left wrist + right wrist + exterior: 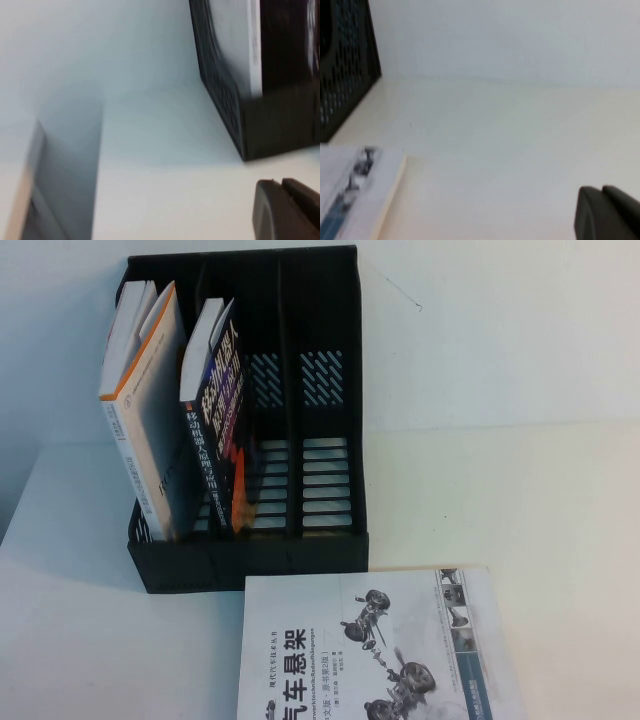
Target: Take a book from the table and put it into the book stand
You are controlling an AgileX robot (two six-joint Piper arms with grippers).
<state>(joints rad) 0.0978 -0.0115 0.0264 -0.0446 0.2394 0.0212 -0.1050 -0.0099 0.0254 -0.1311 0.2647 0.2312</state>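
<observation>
The book (380, 645), white-covered with a black Chinese title and grey suspension drawings, lies flat on the table (520, 500) just in front of the book stand (250, 410). The stand is black and slatted, with three slots; its right slot holds nothing. One corner of the book (355, 190) shows in the right wrist view, the stand (345, 65) beyond it. My left gripper (279, 182) is shut, well above the table beside the stand's corner (270, 125), holding nothing. My right gripper (600, 189) is shut over bare table, apart from the book. Neither arm shows in the high view.
A white book with an orange edge (145, 410) leans in the stand's left slot. A dark book with orange lettering (215, 410) stands in the middle slot. A white wall (500, 330) rises behind the table.
</observation>
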